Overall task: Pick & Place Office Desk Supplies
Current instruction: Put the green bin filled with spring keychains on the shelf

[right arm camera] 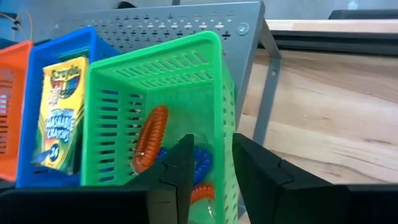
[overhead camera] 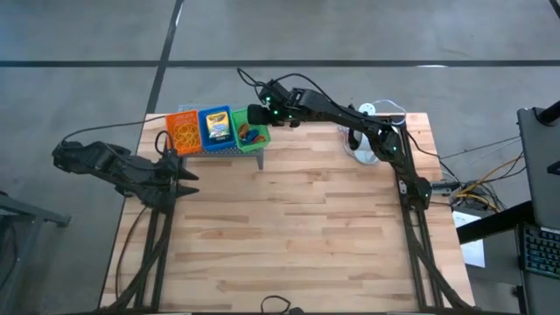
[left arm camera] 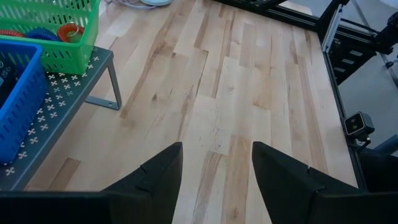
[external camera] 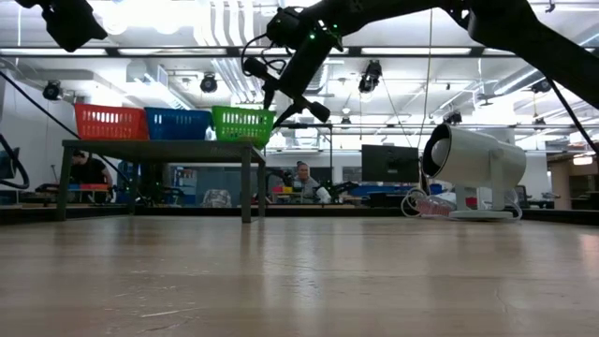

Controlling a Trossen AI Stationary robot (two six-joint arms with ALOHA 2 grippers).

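Observation:
Three small baskets stand in a row on a grey perforated rack (right arm camera: 186,25) at the table's far left. The orange basket (overhead camera: 184,133) holds thin orange rubber bands. The blue basket (overhead camera: 216,127) holds a yellow-green crayon box (right arm camera: 61,112). The green basket (right arm camera: 155,93) holds two orange coils (right arm camera: 151,140) and a blue coil (right arm camera: 200,163). My right gripper (right arm camera: 210,168) hangs open just above the green basket's right wall, holding nothing. My left gripper (left arm camera: 216,174) waits open over bare table, near the rack's left end.
A white cylindrical device (external camera: 473,168) with cables lies at the table's far right, under the right arm. The rack's legs (left arm camera: 115,93) stand on the table. Bare wooden tabletop (overhead camera: 297,227) spreads across the middle and near side. People sit in the room beyond the table.

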